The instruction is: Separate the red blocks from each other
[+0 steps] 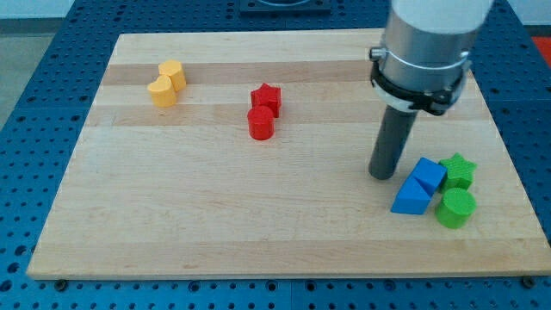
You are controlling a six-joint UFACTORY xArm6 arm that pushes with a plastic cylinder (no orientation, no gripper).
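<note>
A red star block (267, 97) and a red cylinder (261, 123) sit touching each other near the board's middle, the star toward the view's top. My tip (382, 175) rests on the board well to the view's right of them, just left of the blue blocks. The rod rises to a grey arm at the top right.
Two yellow blocks (166, 83) touch each other at the upper left. At the right, a blue cube (428, 175), a blue triangular block (411, 199), a green star (458, 170) and a green cylinder (455, 208) are clustered. The wooden board (172, 215) lies on a blue perforated table.
</note>
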